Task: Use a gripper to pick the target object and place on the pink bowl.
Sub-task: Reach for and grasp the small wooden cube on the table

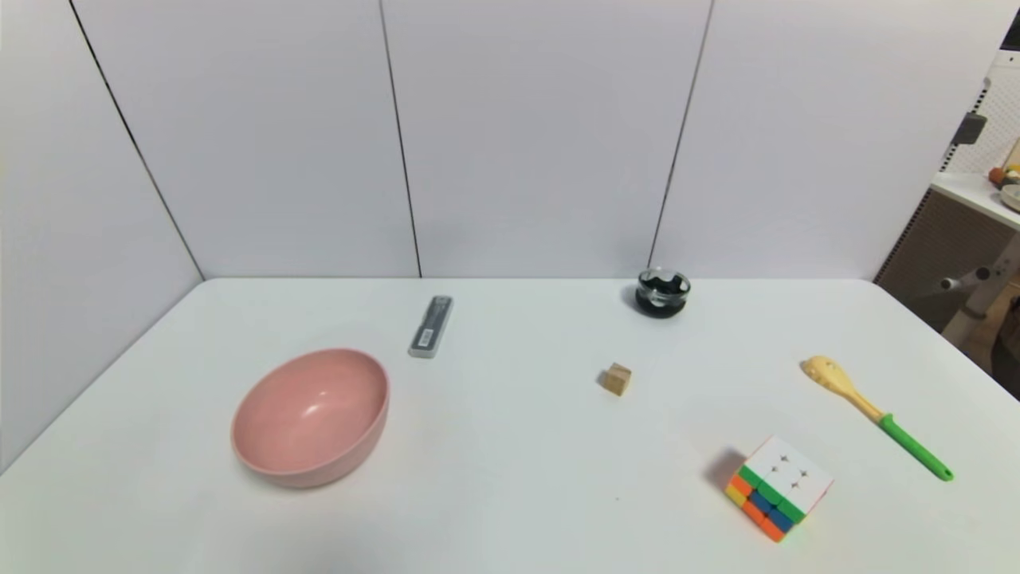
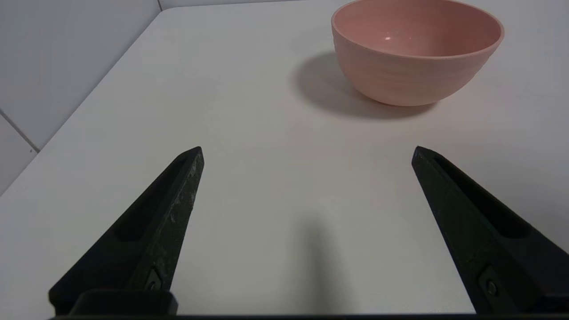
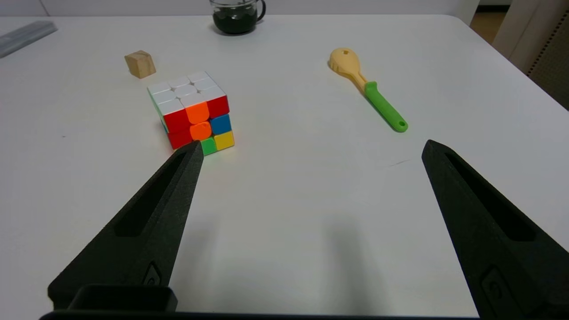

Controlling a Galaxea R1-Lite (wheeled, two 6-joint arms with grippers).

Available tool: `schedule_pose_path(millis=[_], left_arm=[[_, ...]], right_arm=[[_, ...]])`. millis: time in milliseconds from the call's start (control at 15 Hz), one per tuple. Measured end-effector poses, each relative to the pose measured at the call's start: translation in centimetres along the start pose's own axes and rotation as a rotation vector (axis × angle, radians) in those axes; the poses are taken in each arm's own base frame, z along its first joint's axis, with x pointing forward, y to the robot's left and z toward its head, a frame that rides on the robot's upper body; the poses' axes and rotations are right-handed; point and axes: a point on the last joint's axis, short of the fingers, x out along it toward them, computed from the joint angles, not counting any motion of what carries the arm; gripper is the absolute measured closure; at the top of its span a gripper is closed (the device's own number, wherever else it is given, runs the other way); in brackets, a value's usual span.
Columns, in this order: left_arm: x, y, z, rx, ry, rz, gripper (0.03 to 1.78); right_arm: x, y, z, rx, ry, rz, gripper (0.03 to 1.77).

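Both tools hang low over the white surface (image 1: 510, 446) with nothing in them: the left tool (image 2: 307, 153) has its black fingers (image 2: 151, 231) spread wide apart, pointing toward the pink bowl (image 2: 415, 66), and the right tool (image 3: 311, 149) is spread just as wide, one fingertip (image 3: 191, 153) appearing just in front of the puzzle cube (image 3: 193, 111). Neither arm shows in the head view.

Largest on the surface is the pink bowl (image 1: 312, 416), upright on the robot's left side with nothing inside. Next comes the multicoloured puzzle cube (image 1: 777, 486), white face up, on the near right. Beyond it to the right lies a spatula (image 1: 872, 414) with a pale yellow head and a green handle. A grey flat case (image 1: 431, 326) lies behind the bowl, toward the back wall. A small black-and-glass mug sits near the back edge, right of centre. Smallest is the light-brown wooden cube (image 1: 616, 379), alone near the middle of the surface, between the mug and the puzzle cube, well apart from the bowl; it also shows in the right wrist view (image 3: 140, 64), beyond the puzzle cube
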Motion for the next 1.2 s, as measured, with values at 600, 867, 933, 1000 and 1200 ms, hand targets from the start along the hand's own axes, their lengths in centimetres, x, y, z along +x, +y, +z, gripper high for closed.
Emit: schedule_pose_path(millis=[600,867,933,1000,1200], left_arm=[[0.0,0.0,0.0,0.0,0.0,0.0,0.12],[0.0,0.01,0.0,-0.018,0.0,0.003,0.12],[0.0,0.01,0.01,-0.027,-0.001,0.004,0.12],[0.0,0.01,0.01,-0.026,-0.001,0.005,0.12],[-0.03,0.02,0.8,0.025,-0.005,0.0,0.12]], right_arm=[[0.0,0.0,0.0,0.001,0.0,0.0,0.1],[0.0,0.0,0.0,0.001,0.0,0.0,0.1],[0.0,0.0,0.0,0.0,0.0,0.0,0.1],[0.0,0.0,0.0,0.0,0.0,0.0,0.1],[0.0,0.0,0.0,0.001,0.0,0.0,0.1]])
